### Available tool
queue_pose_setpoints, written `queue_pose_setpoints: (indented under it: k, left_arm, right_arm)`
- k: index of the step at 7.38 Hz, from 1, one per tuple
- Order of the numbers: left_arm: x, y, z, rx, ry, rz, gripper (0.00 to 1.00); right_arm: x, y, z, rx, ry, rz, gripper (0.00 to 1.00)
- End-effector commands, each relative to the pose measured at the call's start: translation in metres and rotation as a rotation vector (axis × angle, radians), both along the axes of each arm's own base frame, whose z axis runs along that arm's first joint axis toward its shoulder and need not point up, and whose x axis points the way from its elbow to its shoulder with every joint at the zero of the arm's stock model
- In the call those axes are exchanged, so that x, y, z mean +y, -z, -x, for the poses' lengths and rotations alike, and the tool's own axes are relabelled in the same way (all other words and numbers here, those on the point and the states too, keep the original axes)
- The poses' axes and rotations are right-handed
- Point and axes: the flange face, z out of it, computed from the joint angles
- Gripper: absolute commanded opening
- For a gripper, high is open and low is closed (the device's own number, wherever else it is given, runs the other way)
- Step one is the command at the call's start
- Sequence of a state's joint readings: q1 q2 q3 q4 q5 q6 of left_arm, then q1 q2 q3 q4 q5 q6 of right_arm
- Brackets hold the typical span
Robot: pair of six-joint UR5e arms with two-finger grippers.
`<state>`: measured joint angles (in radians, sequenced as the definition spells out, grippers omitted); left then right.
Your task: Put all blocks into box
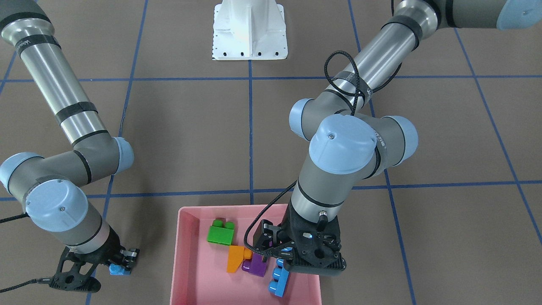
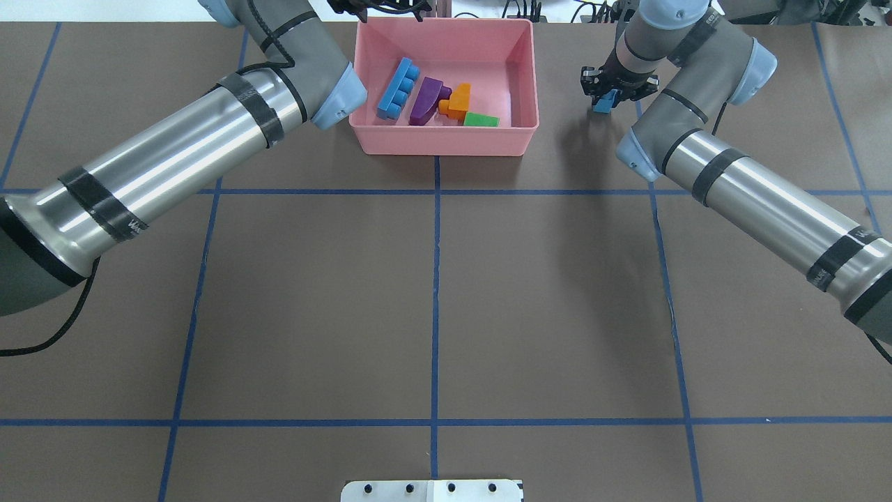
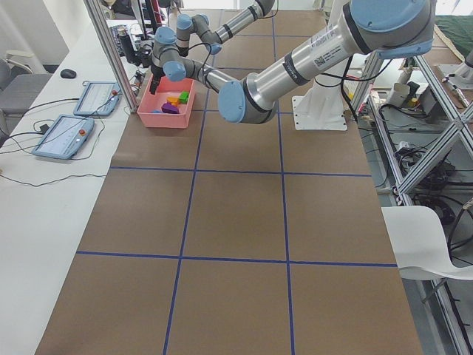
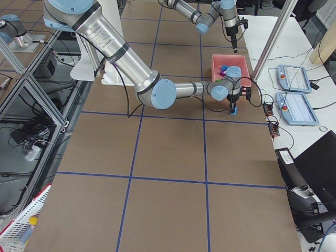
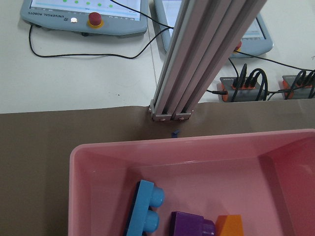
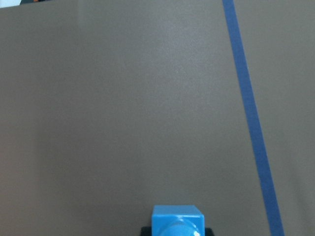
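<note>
right gripper (image 2: 605,97): clamped on small blue brick (image 2: 602,104), outside box (image 2: 446,143)
box from claw: near, toward robot's left; left arm nearer
left gripper (image 1: 288,254): over box, jaws open, empty
other four blocks (image 2: 426,100): inside box

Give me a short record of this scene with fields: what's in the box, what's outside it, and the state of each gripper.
Box holds: long blue block, purple block, orange block, green block
Outside the box: small blue block, on the robot's right of the box
Right gripper: shut on the small blue block
Left gripper: over the box, empty, seemingly open
Task progress: four of five blocks in
</note>
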<state>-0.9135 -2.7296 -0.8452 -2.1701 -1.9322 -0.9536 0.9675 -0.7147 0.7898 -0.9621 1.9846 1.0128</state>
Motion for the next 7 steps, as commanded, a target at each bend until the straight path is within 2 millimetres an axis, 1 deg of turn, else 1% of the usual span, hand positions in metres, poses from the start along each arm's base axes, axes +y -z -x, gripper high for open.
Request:
queue_pose_setpoints:
  k: [1, 2, 3, 4, 5, 6, 7]
  left_arm:
    - [-0.016, -0.003, 0.036, -0.016, -0.065, -0.054, 0.99]
    - [-0.017, -0.046, 0.063, -0.023, -0.100, -0.051, 0.99]
    - [-0.017, -0.086, 0.102, -0.041, -0.142, -0.084, 0.99]
    - [-0.019, -0.135, 0.149, -0.045, -0.193, -0.084, 0.99]
    - [-0.015, -0.186, 0.202, -0.052, -0.221, -0.088, 0.99]
    - [-0.007, -0.224, 0.238, -0.059, -0.205, -0.055, 0.99]
    - [0.004, -0.247, 0.274, -0.065, -0.189, -0.019, 0.99]
  right_arm:
    - [-0.034, 0.041, -0.060, -0.098, -0.011, 0.006, 0.00]
    - [-0.052, 0.094, -0.075, -0.122, -0.024, 0.025, 0.00]
    - [-0.062, 0.170, -0.062, -0.098, -0.025, 0.074, 0.00]
    - [-0.057, 0.211, -0.043, -0.104, -0.028, 0.092, 0.00]
    - [-0.044, 0.220, -0.010, -0.105, -0.053, 0.109, 0.00]
    - [-0.031, 0.234, 0.023, -0.087, -0.087, 0.095, 0.00]
    - [-0.016, 0.244, 0.054, -0.098, -0.117, 0.080, 0.00]
